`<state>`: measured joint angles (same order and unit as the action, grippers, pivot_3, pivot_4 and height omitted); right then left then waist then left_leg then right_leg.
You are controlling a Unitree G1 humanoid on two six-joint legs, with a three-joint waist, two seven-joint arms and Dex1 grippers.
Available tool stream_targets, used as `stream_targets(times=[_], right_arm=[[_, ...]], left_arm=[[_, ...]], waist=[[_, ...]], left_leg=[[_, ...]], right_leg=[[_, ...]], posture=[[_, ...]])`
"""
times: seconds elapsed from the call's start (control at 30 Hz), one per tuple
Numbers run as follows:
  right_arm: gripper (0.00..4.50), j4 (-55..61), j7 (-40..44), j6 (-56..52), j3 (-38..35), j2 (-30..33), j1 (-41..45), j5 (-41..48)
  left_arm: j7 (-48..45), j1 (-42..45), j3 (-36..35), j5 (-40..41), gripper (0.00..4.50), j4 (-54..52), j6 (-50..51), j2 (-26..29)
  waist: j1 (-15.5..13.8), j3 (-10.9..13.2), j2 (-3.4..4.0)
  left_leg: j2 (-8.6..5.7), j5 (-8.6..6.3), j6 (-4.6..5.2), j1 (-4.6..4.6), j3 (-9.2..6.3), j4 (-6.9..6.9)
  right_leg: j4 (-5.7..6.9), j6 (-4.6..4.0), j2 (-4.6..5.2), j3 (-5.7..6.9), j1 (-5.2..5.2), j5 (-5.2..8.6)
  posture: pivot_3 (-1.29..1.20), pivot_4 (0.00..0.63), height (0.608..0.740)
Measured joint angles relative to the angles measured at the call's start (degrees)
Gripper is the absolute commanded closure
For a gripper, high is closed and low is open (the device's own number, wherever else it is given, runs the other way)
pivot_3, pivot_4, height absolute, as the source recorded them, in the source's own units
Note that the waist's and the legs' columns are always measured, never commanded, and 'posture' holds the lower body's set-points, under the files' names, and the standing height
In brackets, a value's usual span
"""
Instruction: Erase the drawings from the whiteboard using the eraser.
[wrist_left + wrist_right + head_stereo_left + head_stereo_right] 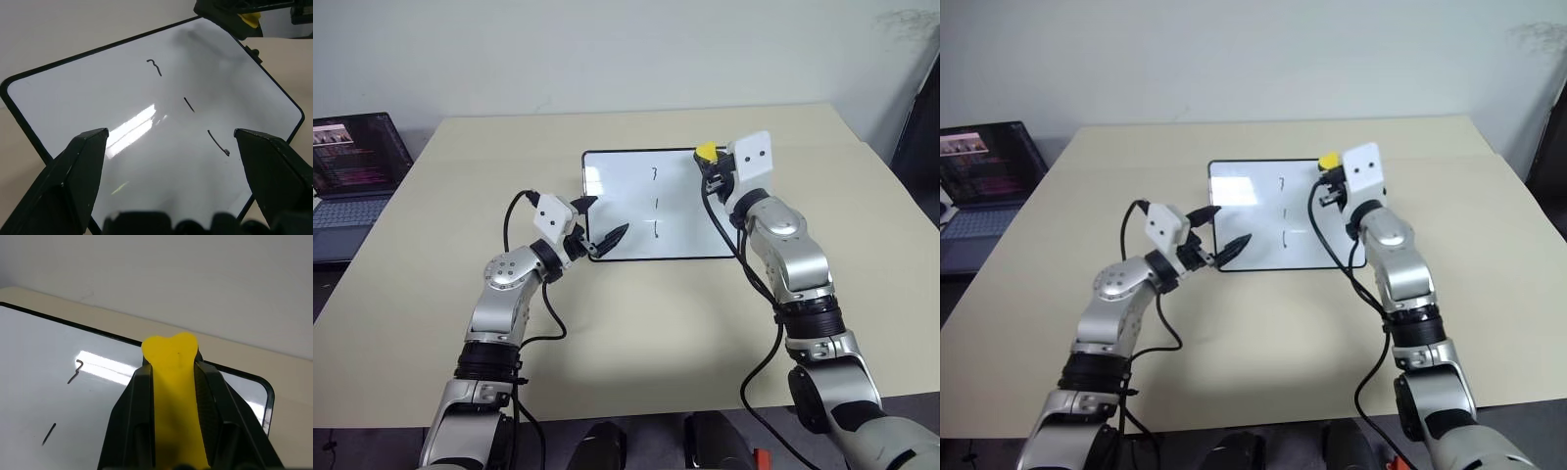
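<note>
While the right gripper [172,382] pinches the eraser [174,382] tight between its two black fingers, the yellow block juts past the fingertips above the whiteboard's [622,211] far right corner. That board lies flat on the tan table [460,176], its black frame square to the robot. All three drawings [655,203] stand in a column near the board's middle, none wiped: a hook at the far end, a short stroke, another hooked line nearest the robot. At the board's near left corner the left gripper [600,221] hangs with fingers spread wide, holding nothing. Off the table's left edge sits a laptop [352,181], screen lit.
</note>
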<state>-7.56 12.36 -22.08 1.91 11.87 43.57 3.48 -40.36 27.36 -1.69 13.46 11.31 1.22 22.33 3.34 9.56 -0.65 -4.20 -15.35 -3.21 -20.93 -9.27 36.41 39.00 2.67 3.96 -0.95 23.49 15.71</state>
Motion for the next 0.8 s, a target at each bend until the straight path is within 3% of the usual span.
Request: stream_targets(times=[0.8], right_arm=[[3.67,-11.1,2.0,7.7,2.8,-2.2,5.1,-2.7]], left_arm=[[3.5,-2.9,-0.8,0.0,0.00,-2.4,0.0,-0.7]], waist=[[0.0,0.0,0.00]], left_leg=[[0.00,0.01,-0.01,0.01,0.02,0.00]], right_leg=[[-0.01,0.00,0.00,0.00,0.00,0.00]], posture=[[0.00,0.150,0.740]])
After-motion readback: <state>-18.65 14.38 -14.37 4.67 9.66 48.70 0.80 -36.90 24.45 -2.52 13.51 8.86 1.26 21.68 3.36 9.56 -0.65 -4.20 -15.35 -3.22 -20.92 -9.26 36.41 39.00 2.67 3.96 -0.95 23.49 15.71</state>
